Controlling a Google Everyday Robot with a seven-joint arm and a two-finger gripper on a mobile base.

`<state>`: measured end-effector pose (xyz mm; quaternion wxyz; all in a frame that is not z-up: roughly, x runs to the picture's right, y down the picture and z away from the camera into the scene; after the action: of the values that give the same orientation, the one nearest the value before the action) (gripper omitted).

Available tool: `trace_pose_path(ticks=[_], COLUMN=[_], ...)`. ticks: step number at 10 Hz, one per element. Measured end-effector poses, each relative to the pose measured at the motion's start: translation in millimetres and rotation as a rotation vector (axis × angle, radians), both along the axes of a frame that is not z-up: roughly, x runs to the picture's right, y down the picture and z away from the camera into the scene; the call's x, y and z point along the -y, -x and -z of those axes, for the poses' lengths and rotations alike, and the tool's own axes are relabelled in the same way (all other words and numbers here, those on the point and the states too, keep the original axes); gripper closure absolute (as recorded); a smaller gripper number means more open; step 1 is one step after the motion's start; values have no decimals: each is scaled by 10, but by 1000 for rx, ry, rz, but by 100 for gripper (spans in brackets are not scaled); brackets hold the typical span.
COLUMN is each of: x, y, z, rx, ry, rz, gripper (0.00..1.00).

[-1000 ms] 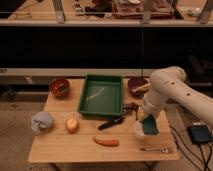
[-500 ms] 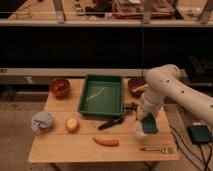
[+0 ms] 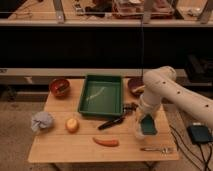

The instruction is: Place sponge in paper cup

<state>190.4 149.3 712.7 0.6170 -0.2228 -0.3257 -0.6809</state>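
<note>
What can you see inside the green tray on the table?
Inside the green tray lies only a thin pale streak, too small to identify. Nothing covers the tray; the tool is off to its right, shut on the sponge.

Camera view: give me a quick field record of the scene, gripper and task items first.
gripper: shut on sponge, at the table's right side
sponge: teal, hanging below the gripper, over the paper cup
paper cup: mostly hidden behind the sponge
green tray: table centre, back
red bowls: back left; back right
cloth bundle: left edge
carrot: front centre
table: wooden
</note>
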Motion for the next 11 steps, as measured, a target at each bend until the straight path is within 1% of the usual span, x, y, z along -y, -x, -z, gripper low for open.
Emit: trace_pose_path(ticks=[3, 6, 11], x=[-54, -100, -153], y=[15, 38, 77], z=[-74, -111, -127], rx=[-4, -4, 10], ry=[2, 6, 5], rz=[-12, -12, -9], gripper=[100, 100, 100])
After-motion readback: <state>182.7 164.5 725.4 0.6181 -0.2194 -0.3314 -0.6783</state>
